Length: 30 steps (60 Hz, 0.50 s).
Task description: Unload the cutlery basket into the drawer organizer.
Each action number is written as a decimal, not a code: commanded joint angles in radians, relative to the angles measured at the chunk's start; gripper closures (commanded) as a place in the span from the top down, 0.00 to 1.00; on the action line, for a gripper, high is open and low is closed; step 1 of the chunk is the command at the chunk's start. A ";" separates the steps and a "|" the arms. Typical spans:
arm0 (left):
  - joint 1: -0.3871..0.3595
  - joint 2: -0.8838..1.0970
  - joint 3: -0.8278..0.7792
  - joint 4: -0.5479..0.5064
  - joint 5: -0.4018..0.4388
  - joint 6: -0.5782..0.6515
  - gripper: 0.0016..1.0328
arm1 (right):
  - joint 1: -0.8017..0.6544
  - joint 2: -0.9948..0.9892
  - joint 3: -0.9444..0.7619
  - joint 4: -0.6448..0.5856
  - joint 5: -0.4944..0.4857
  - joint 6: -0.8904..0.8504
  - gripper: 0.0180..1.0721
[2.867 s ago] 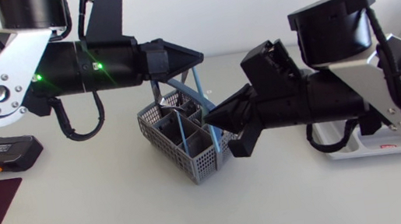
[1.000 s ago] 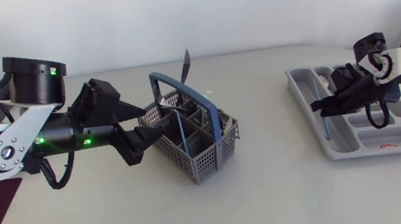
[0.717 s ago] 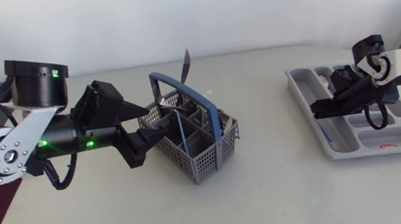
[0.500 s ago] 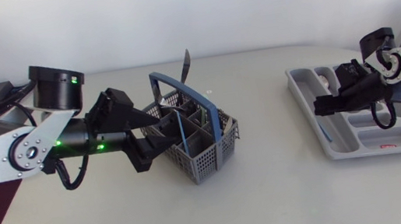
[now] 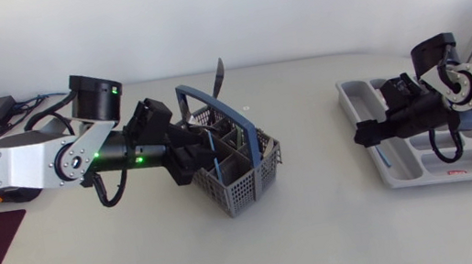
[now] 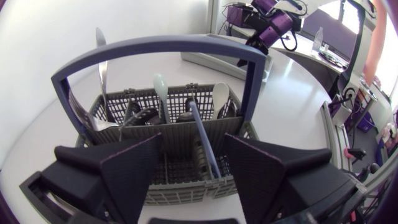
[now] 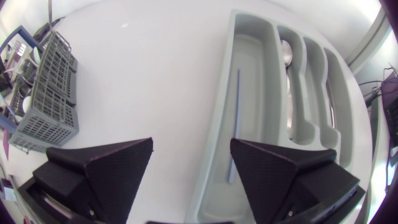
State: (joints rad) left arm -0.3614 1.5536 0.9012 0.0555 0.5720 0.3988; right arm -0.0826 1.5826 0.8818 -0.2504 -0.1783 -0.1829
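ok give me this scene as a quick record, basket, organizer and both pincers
basket: mid-table, upright, blue handle up
in basket: blue stick, pale spoon, second pale spoon, knife, darker pieces unclear
organizer: on table, my right side
in organizer: placed stick in the long compartment, metal spoon in the next
left pincer: open, at the basket's near wall, holding nothing
right pincer: open, empty, over the organizer's outer edge
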 commanded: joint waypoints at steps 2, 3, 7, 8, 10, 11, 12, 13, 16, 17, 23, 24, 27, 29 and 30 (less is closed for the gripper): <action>-0.002 0.042 0.045 0.020 0.017 -0.041 0.58 | 0.020 -0.022 -0.032 0.013 0.002 0.026 0.86; -0.002 0.046 0.048 0.020 0.019 -0.043 0.57 | 0.023 -0.024 -0.033 0.013 0.002 0.028 0.86; -0.008 0.060 0.056 0.021 0.020 -0.052 0.53 | 0.032 -0.033 -0.037 0.013 0.003 0.031 0.86; -0.007 0.062 0.058 0.021 0.020 -0.054 0.52 | 0.035 -0.035 -0.038 0.013 0.003 0.031 0.86; -0.008 0.068 0.061 0.021 0.022 -0.057 0.44 | 0.040 -0.038 -0.038 0.013 0.003 0.033 0.86; -0.008 0.071 0.062 0.021 0.025 -0.058 0.40 | 0.040 -0.039 -0.040 0.013 0.003 0.033 0.86; -0.008 0.072 0.062 0.021 0.029 -0.060 0.37 | 0.041 -0.039 -0.040 0.013 0.003 0.033 0.86; -0.007 0.074 0.064 0.021 0.035 -0.061 0.34 | 0.041 -0.041 -0.040 0.013 0.003 0.033 0.86; -0.005 0.079 0.064 0.021 0.049 -0.066 0.26 | 0.044 -0.046 -0.041 0.013 0.003 0.033 0.86; -0.005 0.080 0.064 0.021 0.052 -0.066 0.24 | 0.044 -0.046 -0.041 0.013 0.003 0.033 0.86; 0.001 0.082 0.062 0.018 0.069 -0.071 0.13 | 0.050 -0.049 -0.046 0.013 0.003 0.034 0.86; 0.004 0.080 0.061 0.017 0.072 -0.071 0.09 | 0.050 -0.049 -0.047 0.013 0.003 0.034 0.86; 0.012 0.080 0.058 0.012 0.086 -0.074 0.03 | 0.055 -0.053 -0.050 0.013 0.003 0.036 0.86; 0.016 0.077 0.056 0.012 0.101 -0.083 0.03 | 0.058 -0.056 -0.052 0.013 0.005 0.037 0.86; 0.018 0.076 0.056 0.012 0.108 -0.084 0.03 | 0.060 -0.058 -0.053 0.013 0.005 0.037 0.86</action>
State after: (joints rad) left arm -0.3603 1.6188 0.9409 0.0692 0.6571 0.3389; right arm -0.0338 1.5436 0.8604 -0.2424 -0.1776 -0.1646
